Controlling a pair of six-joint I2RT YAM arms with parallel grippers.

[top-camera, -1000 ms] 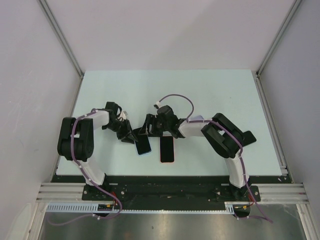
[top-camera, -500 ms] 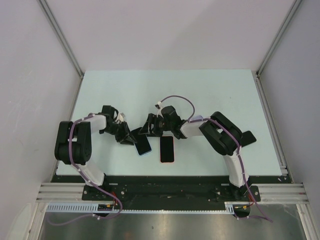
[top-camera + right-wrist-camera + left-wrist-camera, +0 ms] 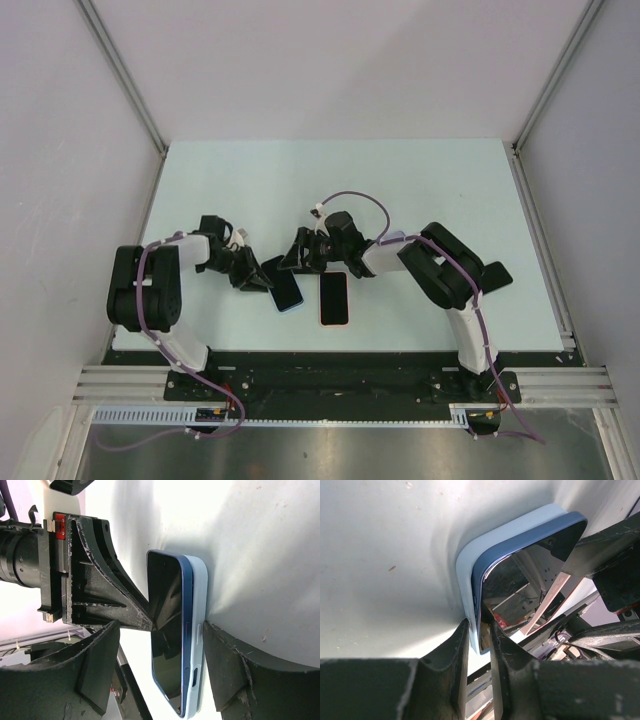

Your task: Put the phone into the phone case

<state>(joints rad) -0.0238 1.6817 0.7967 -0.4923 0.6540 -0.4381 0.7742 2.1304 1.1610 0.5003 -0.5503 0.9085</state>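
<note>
A dark blue phone lies screen-up on a pale blue phone case, just left of the table's centre. In the left wrist view the phone sits on top of the case, not pressed in. My left gripper is shut on their near edge, pinching phone and case together; it also shows in the top view. My right gripper is open and straddles the phone and case, with one finger against the case's side. It comes in from the right in the top view.
A second phone in a red-rimmed case lies flat just right of the blue one, close to my right gripper. The table's front edge is a short way in front of both phones. The left gripper's finger fills the left of the right wrist view.
My left arm has drawn back a little to the left and lowered, keeping its hold. The right gripper has shifted slightly. The phone and case have barely moved.
</note>
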